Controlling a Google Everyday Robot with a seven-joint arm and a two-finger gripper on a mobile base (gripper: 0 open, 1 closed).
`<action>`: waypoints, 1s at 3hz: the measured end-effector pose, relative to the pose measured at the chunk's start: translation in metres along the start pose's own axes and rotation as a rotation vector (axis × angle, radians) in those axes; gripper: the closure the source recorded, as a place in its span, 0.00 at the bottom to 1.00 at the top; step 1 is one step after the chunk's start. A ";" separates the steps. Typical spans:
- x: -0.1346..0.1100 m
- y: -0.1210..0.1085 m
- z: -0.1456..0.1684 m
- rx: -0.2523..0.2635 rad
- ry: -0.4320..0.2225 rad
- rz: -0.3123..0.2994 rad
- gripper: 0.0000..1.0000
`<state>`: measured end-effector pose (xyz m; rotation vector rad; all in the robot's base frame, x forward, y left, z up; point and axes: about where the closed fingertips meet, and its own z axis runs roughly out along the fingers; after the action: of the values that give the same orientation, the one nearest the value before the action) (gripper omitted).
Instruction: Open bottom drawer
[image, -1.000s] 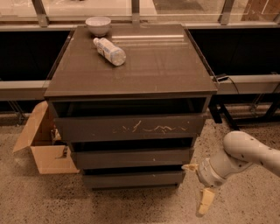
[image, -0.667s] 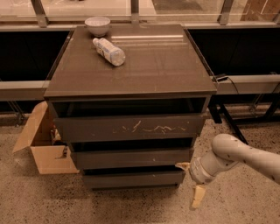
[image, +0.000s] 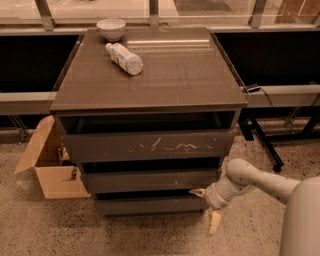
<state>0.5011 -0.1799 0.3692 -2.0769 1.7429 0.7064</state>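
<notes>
The bottom drawer (image: 150, 205) is the lowest, narrowest plain front of the dark grey-brown cabinet (image: 150, 100), close to the floor. It looks closed, flush under the middle drawer (image: 150, 180). My gripper (image: 206, 207) is at the drawer's right end, with one pale finger (image: 197, 192) touching the drawer's upper right corner and the other finger (image: 214, 221) hanging lower, beside the cabinet. The fingers stand spread apart and hold nothing. The white arm reaches in from the lower right.
The top drawer (image: 150, 146) has white scratches. A plastic bottle (image: 125, 58) lies on the cabinet top next to a white bowl (image: 111, 28). An open cardboard box (image: 47, 162) stands on the floor at the left. A table leg (image: 262, 142) stands at the right.
My arm has moved mostly down and a little left, with the gripper now at the bottom drawer's right corner. The drawers have not moved.
</notes>
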 end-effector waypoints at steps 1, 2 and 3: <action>0.011 -0.012 0.037 -0.009 -0.024 -0.023 0.00; 0.022 -0.025 0.075 0.031 -0.050 -0.031 0.00; 0.032 -0.040 0.092 0.094 -0.109 -0.010 0.00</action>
<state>0.5300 -0.1472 0.2737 -1.9471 1.6723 0.7070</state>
